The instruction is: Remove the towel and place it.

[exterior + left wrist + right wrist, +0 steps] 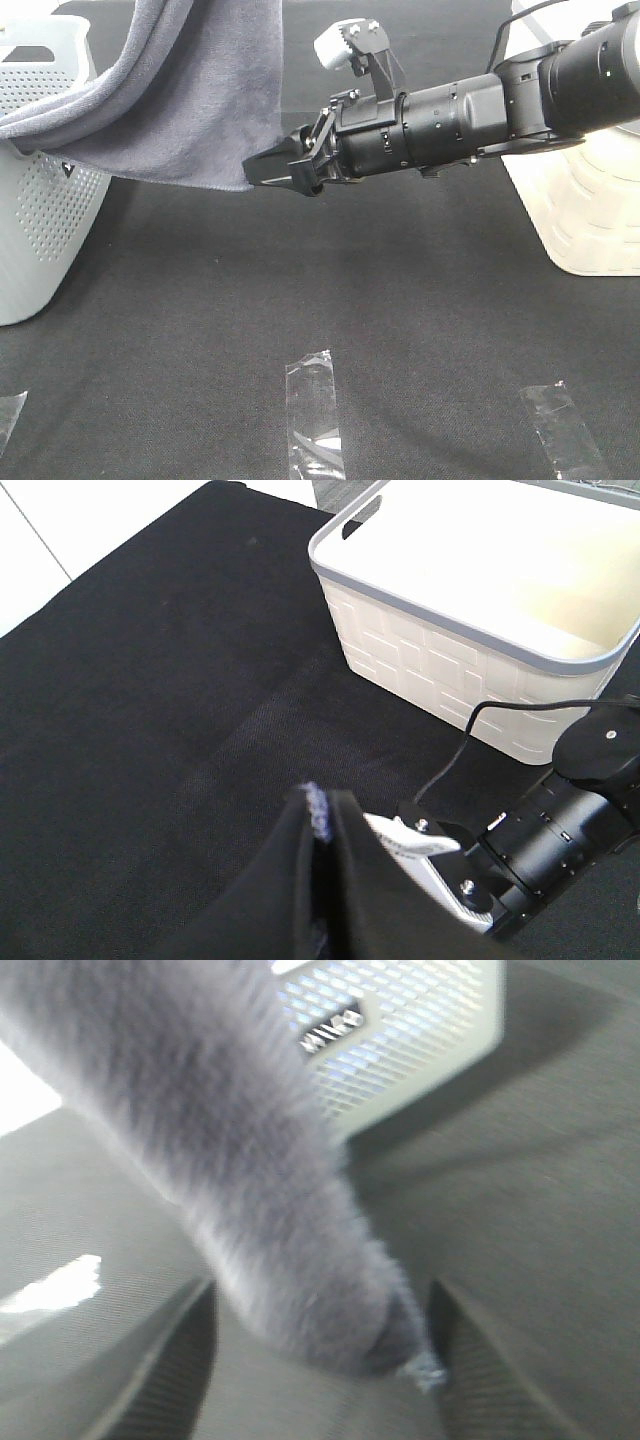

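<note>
Containers: grey perforated basket (40,230) at 9 o'clock on the black counter (420,300); I cannot see inside it. White basket (590,210) at 3 o'clock; from my left wrist view its pale inner walls, floor and embossed outer side show.

Left fingers (322,870): pressed fully together, with a thin lavender sliver of cloth pinched at the tips. They sit outside the high view.

Right fingers (270,170): my right arm reaches in from 3 o'clock towards the centre. The two fingers are spread wide, one on each side of the towel's hanging corner. The cloth hangs loose in the gap between them and is not clamped. I cannot tell whether either finger touches it.

The towel (190,90): grey-lavender terry, with fuzzy pile. It lies over the grey basket's rim at 9 o'clock and rises in a broad, taut sheet towards 12 o'clock, where it leaves the frame. Its lower edge hangs clear above the counter. The lowest corner has a stitched hem and sits at my right fingertips.
</note>
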